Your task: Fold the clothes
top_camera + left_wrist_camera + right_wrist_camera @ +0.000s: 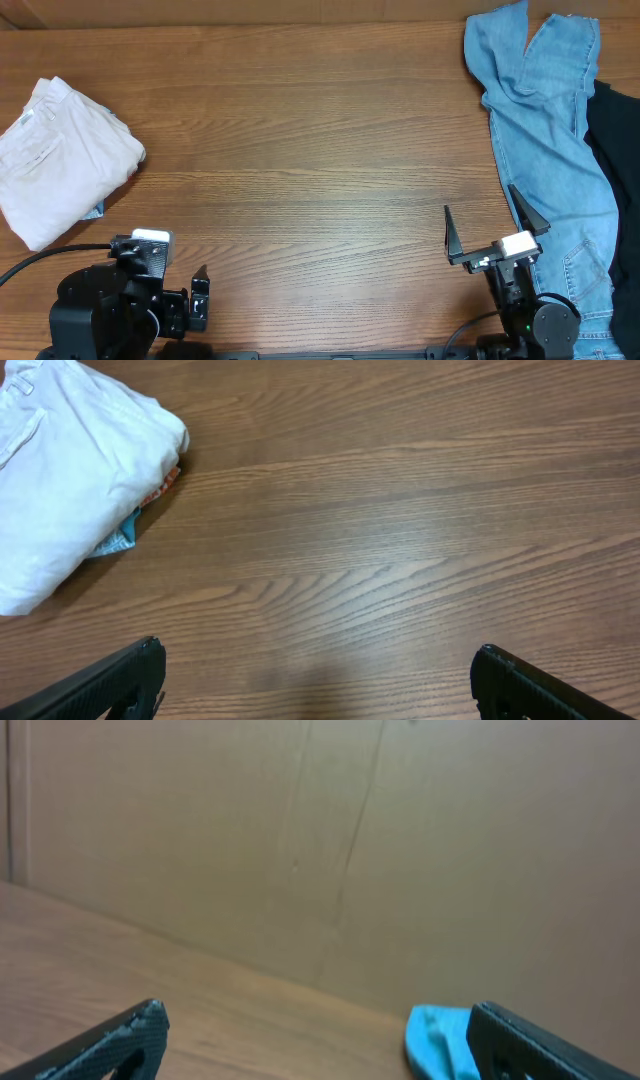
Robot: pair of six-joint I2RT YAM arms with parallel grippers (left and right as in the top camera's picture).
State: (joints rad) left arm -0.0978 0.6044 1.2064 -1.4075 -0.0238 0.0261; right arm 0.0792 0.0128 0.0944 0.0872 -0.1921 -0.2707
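The cream trousers (60,160) lie folded in a bundle at the table's left; they also show at the top left of the left wrist view (70,470). The light blue jeans (545,130) lie unfolded and rumpled along the right side, with a black piece (615,170) at the far right edge. My left gripper (185,290) is open and empty near the front left (318,670), apart from the trousers. My right gripper (479,200) is open and empty, raised just left of the jeans; a bit of blue cloth (435,1040) shows by its right finger (315,1030).
A scrap of blue and orange cloth (125,535) peeks out from under the cream bundle. The wooden table (320,150) spans the view. A brown cardboard wall (350,840) stands behind the table's far edge.
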